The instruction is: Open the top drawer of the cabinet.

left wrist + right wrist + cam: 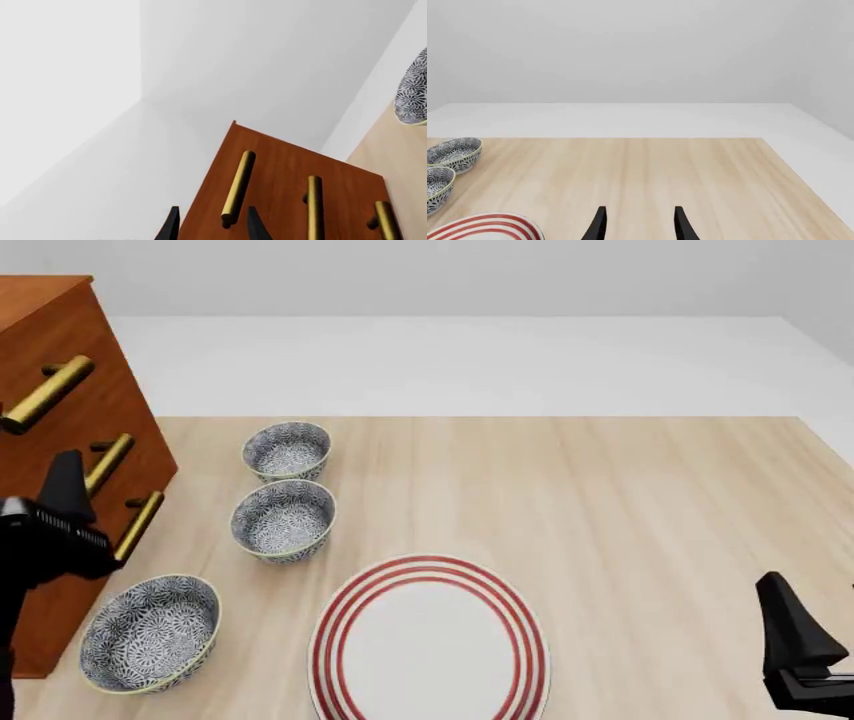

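The left pincer (210, 225) hovers released, its fingers straddling the near end of the brass handle (237, 187) of the top drawer (47, 360), apparently lined up to clamp and pull. That drawer sits shut, uppermost in the reddish-brown cabinet (67, 490) at the surface's (641, 500) far-left edge. The right pincer (637, 225) idles released above bare wood, well apart, probably keeping clear.

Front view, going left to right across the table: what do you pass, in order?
cabinet → left gripper → nearest patterned bowl → red-ringed plate → right gripper. The other two patterned bowls sit between the nearest bowl and the plate but overlap each other in left-right position, so I leave them out.
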`<action>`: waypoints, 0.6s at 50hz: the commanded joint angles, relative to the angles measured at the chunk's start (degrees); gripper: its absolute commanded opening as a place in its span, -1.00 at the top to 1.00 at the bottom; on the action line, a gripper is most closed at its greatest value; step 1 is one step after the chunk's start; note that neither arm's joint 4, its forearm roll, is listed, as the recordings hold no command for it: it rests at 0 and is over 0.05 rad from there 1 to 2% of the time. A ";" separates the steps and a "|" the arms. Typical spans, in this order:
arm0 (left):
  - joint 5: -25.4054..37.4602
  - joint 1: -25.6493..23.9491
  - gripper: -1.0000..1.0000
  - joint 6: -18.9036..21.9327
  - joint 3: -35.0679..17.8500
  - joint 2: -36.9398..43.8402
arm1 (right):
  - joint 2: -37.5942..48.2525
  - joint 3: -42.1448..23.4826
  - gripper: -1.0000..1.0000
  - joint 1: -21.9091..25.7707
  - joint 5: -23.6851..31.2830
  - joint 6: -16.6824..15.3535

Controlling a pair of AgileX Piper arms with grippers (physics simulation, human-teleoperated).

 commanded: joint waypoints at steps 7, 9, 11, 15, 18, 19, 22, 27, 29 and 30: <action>-0.69 2.09 -1.00 1.03 -2.52 3.73 | 0.00 0.00 -1.00 0.00 0.00 0.00; -0.85 2.35 -1.00 0.76 -2.64 4.09 | 0.00 0.00 -1.00 0.01 0.00 0.00; -0.72 2.49 -1.00 0.94 -2.82 4.36 | -0.01 0.00 -1.00 0.00 0.00 -0.01; -0.79 2.86 -1.00 1.23 -3.52 5.32 | 0.00 0.00 -1.00 0.00 0.00 0.01; -0.81 3.16 -1.00 1.27 -4.14 6.10 | 0.00 0.00 -1.00 0.01 0.00 0.01; -0.80 3.33 -1.00 1.16 -4.41 6.40 | 0.00 0.00 -1.00 -0.02 0.00 0.00; -0.81 3.55 -1.00 1.11 -4.79 7.05 | -0.01 0.00 -1.00 0.01 0.00 0.00; -0.86 3.89 -1.00 1.39 -5.36 8.29 | 0.00 0.00 -1.00 0.00 0.00 0.01; -0.86 4.06 -1.00 1.49 -5.53 8.72 | 0.00 0.00 -1.00 -0.01 0.00 0.01; -0.86 4.18 -1.00 1.50 -5.65 8.95 | 0.01 0.00 -1.00 0.01 0.00 0.01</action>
